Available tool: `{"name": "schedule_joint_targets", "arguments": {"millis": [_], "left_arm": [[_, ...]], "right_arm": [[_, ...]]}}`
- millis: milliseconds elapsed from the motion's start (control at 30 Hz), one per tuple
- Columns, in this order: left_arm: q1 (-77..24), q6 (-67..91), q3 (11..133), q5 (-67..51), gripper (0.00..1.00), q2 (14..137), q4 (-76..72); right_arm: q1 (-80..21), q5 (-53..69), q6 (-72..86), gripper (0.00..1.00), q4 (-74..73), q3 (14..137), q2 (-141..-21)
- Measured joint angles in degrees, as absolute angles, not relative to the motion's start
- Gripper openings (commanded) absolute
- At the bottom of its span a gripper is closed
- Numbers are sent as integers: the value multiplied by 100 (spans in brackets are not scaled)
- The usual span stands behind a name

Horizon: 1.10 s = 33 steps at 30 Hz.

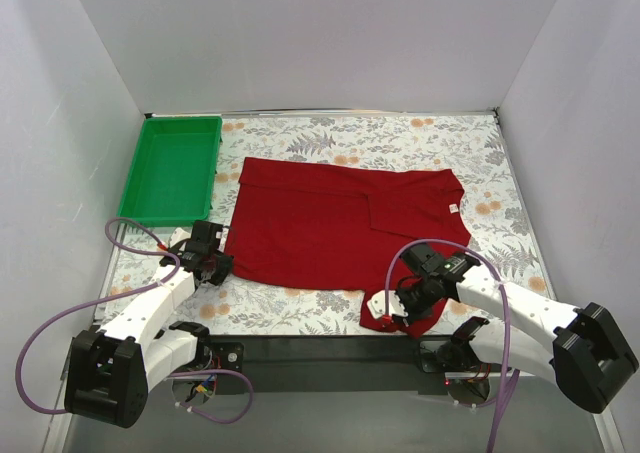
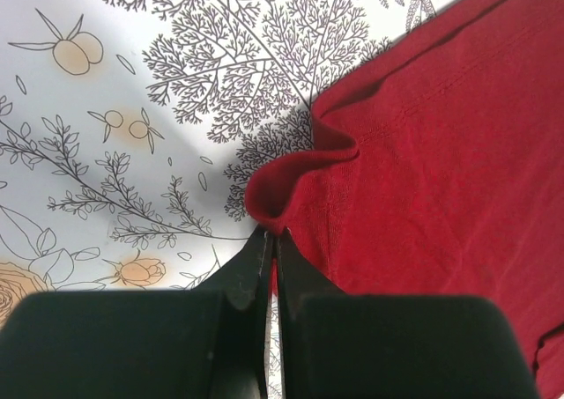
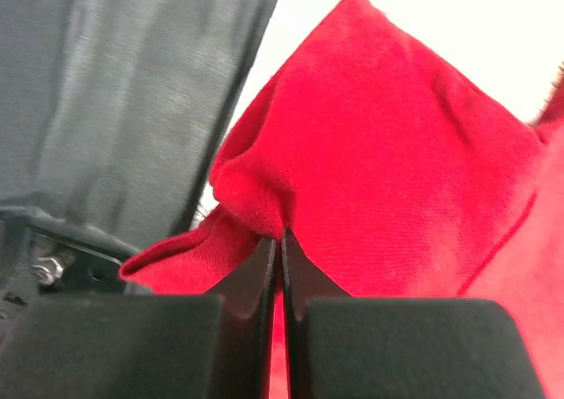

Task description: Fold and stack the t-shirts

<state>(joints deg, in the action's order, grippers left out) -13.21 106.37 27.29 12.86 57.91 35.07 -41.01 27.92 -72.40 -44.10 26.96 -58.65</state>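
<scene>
A dark red t-shirt lies spread on the flowered table, its near right part bunched over the table's front edge. My left gripper is shut on the shirt's near left corner; in the left wrist view the gripper pinches a raised fold of the t-shirt. My right gripper is shut on the bunched near right corner; in the right wrist view the gripper nips a fold of the t-shirt.
A green plastic tray stands at the back left, beside the shirt. White walls close the table on three sides. The black front rail runs between the arm bases.
</scene>
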Motion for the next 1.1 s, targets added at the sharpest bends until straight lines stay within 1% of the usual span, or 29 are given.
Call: {"name": "schedule_joint_targets", "arguments": {"millis": [100, 267, 400, 433, 467, 500, 533, 667, 800, 967, 1100], "left_arm": [[-1319, 10589, 2729, 1288, 0, 5791, 3479], [-1319, 10521, 2729, 1288, 0, 5791, 3417], [-1306, 10477, 2729, 1286, 0, 5795, 3389], [-1302, 10471, 2729, 1286, 0, 5798, 3378], [-1297, 10457, 2729, 1284, 0, 5800, 3367], [-1295, 10451, 2729, 1284, 0, 5802, 3352], [-1291, 10438, 2729, 1282, 0, 5811, 3326], [-1286, 10429, 2729, 1264, 0, 5883, 3242], [-1286, 10405, 2729, 1251, 0, 5883, 3199], [-1286, 10370, 2729, 1194, 0, 5898, 3120], [-1284, 10333, 2727, 1135, 0, 5918, 3081]], "right_arm": [[-4099, 2622, -7153, 8, -4390, 2923, -5970], [-4027, 2447, -7050, 9, -4283, 3701, -6237], [-3695, 2414, -7022, 12, -4110, 4115, -6696], [-3590, 2401, -6997, 18, -4051, 4178, -6820], [-3507, 2368, -6928, 22, -3986, 4228, -6941], [-3435, 2320, -6829, 30, -3881, 4278, -7059], [-3371, 2241, -6692, 46, -3767, 4329, -7179], [-3280, 1868, -6176, 50, -3234, 4407, -7395], [-3129, 1726, -5883, 49, -3002, 4407, -7076], [-3011, 2355, -6346, 48, -3540, 4407, -6348], [-3087, 2786, -6748, 54, -3979, 4047, -6213]]}}
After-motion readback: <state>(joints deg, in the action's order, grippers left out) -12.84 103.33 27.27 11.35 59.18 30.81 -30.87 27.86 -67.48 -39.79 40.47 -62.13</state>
